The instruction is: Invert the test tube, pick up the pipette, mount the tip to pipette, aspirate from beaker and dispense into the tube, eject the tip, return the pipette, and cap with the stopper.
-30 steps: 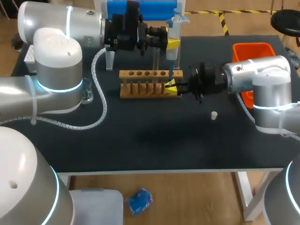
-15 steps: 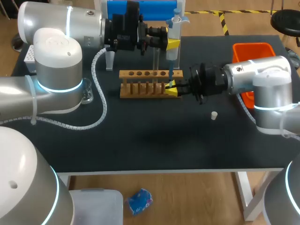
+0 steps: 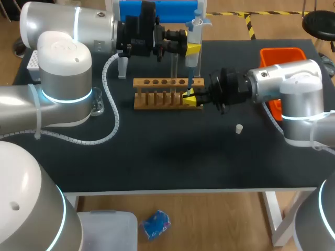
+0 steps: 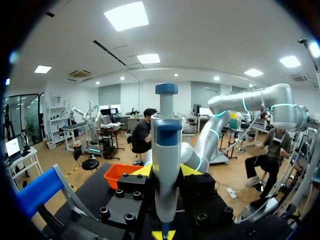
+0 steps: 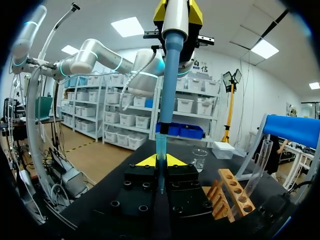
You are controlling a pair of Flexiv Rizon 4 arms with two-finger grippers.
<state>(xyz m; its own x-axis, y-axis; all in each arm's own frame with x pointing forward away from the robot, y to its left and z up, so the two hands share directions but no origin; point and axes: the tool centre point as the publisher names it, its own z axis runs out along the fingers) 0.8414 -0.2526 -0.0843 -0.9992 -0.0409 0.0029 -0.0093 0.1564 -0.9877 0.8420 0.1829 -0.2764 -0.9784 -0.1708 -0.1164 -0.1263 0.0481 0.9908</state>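
Lab bench, mid-procedure: at the far side of the black tabletop, the left claw is clamped on the pipette, its yellow fingertips pressed to either side of the pale barrel. The pipette stands upright, with a blue button on top. Below the claw a blue shaft narrows to a clear, faintly blue tip.

That tip comes down right at the right claw, which is held in the air, higher than the wooden rack. Seen from that claw's wrist, the tip drops straight down its middle. The right claw grips the tip.

A clear test tube stands upright in the wooden rack, near the right claw. A small white stopper lies alone on the tabletop, near the right claw and off to one side of it. A glass beaker stands ahead of the right claw, beyond the wooden rack.
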